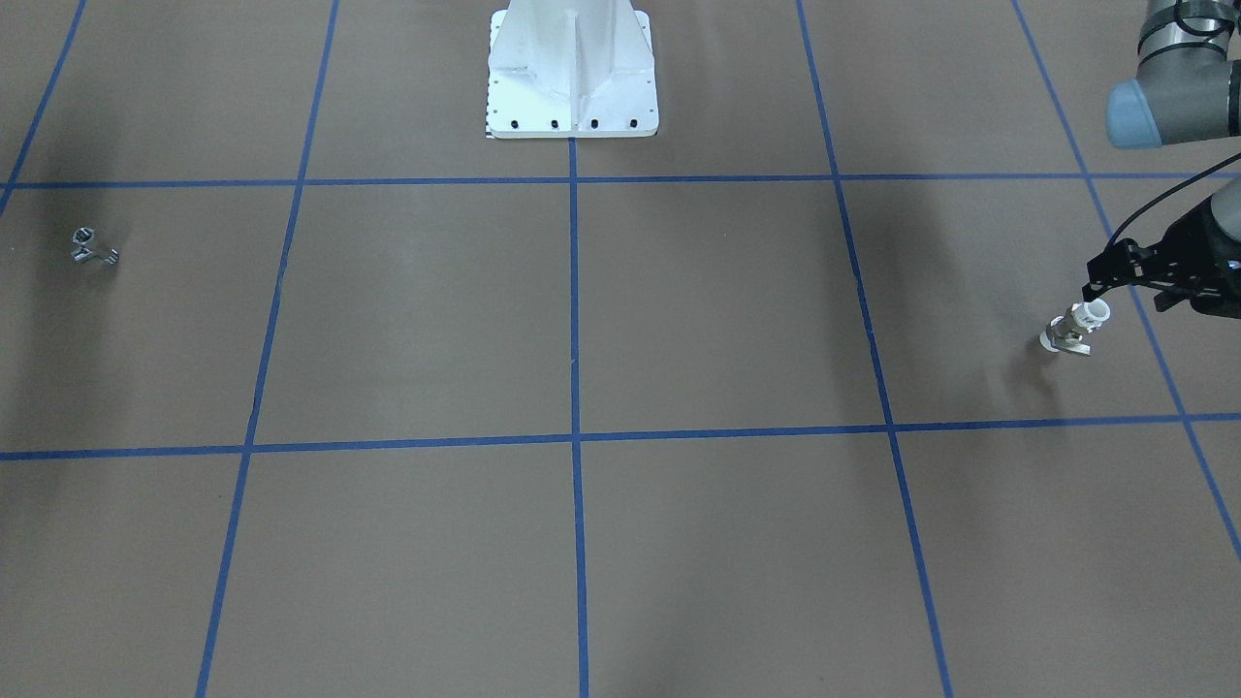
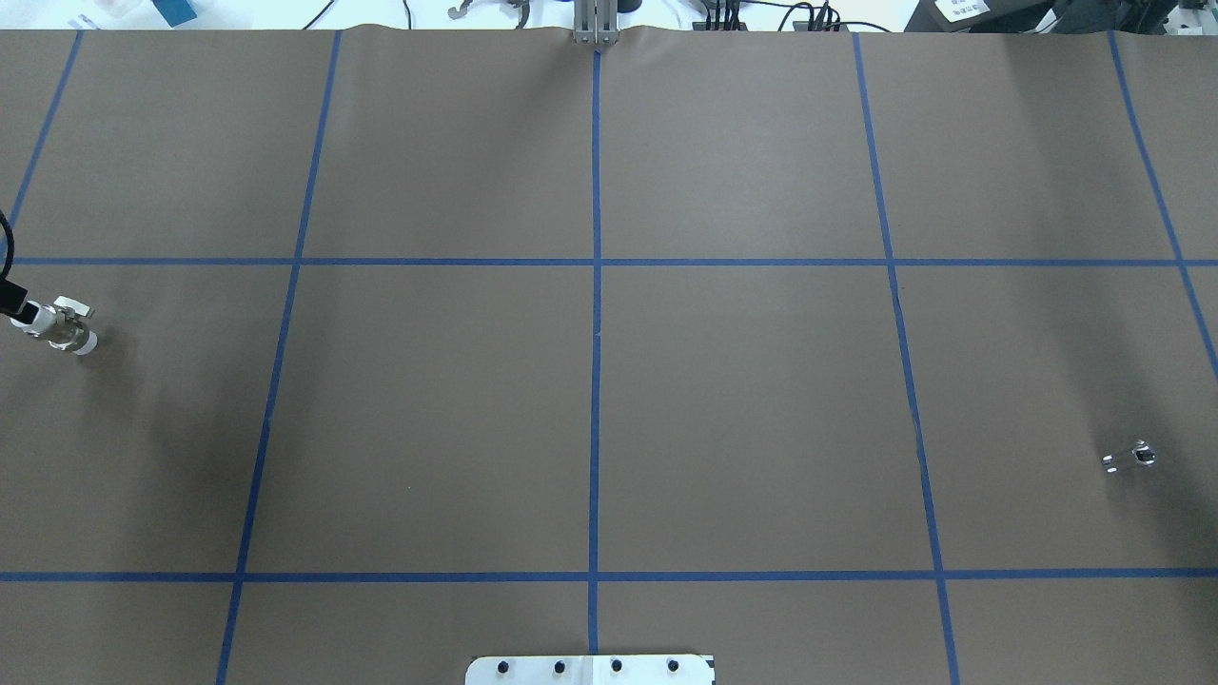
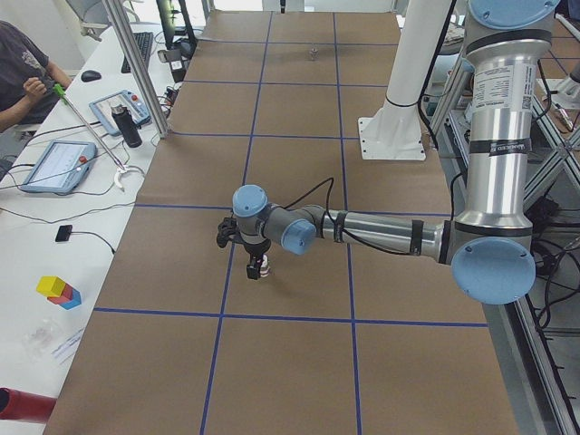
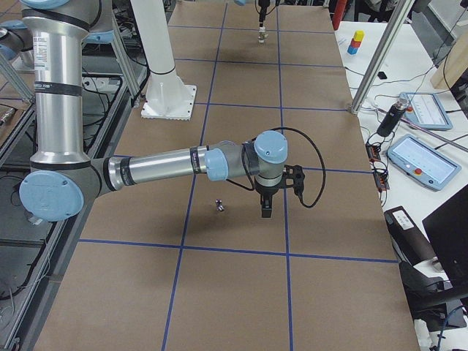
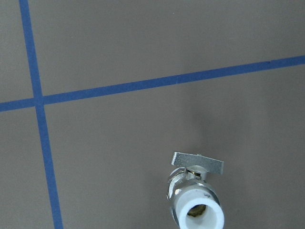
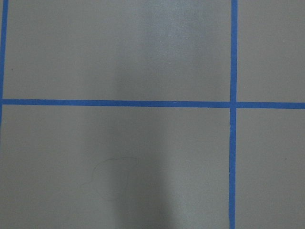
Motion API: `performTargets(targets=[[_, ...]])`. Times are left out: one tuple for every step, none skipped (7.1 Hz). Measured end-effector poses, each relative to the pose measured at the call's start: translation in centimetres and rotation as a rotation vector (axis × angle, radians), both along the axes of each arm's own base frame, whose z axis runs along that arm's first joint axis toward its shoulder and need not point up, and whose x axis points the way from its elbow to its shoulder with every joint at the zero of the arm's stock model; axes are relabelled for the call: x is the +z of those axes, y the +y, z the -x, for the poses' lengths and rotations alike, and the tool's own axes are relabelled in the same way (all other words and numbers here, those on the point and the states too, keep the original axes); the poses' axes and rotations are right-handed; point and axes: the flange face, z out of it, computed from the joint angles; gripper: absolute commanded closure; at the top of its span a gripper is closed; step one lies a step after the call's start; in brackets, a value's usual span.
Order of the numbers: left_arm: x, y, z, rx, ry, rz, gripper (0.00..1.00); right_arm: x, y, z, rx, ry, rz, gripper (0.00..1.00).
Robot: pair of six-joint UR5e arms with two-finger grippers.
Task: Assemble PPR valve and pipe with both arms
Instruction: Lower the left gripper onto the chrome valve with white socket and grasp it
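Well, your table (image 2: 742, 400) is brown paper gridded with blue tape (image 2: 596, 381), and desks with tablets (image 4: 420, 159) run alongside it. The right gripper (image 4: 265, 210) shows only side-on, so its jaws can't be judged. At the table's left end the left gripper (image 1: 1098, 291) hovers open above the upright PPR valve (image 1: 1071, 330), which has white ends and a flat tab. The chrome pipe (image 1: 92, 247) lies far right.

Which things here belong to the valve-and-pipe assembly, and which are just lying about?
Job in hand:
white-ended brass-grey PPR valve with tab handle
small chrome pipe fitting
black left gripper
black right gripper

Lying about:
white bolted pedestal
coloured toy blocks
blue-cased tablet
black bottle
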Motion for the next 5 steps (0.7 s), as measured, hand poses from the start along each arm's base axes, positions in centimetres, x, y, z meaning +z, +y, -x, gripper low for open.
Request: performTargets(targets=[[-0.2, 0.0, -0.8, 0.009, 0.002, 0.001, 0.05, 0.0, 0.0, 0.1, -0.001, 0.0, 0.001, 0.0], [-0.2, 0.0, -1.3, 0.017, 0.002, 0.001, 0.08, 0.0, 0.0, 0.1, -0.002, 0.0, 0.002, 0.0], [-0.2, 0.1, -1.7, 0.023, 0.001, 0.002, 0.11, 0.1, 0.0, 0.2, -0.002, 0.0, 0.003, 0.0], [-0.2, 0.1, -2.0, 0.028, 0.001, 0.003, 0.12, 0.2, 0.0, 0.2, -0.003, 0.001, 0.005, 0.0], [-0.1, 0.0, -2.1, 0.03, 0.0, 0.005, 0.13, 0.3, 0.0, 0.2, -0.004, 0.002, 0.007, 0.0]])
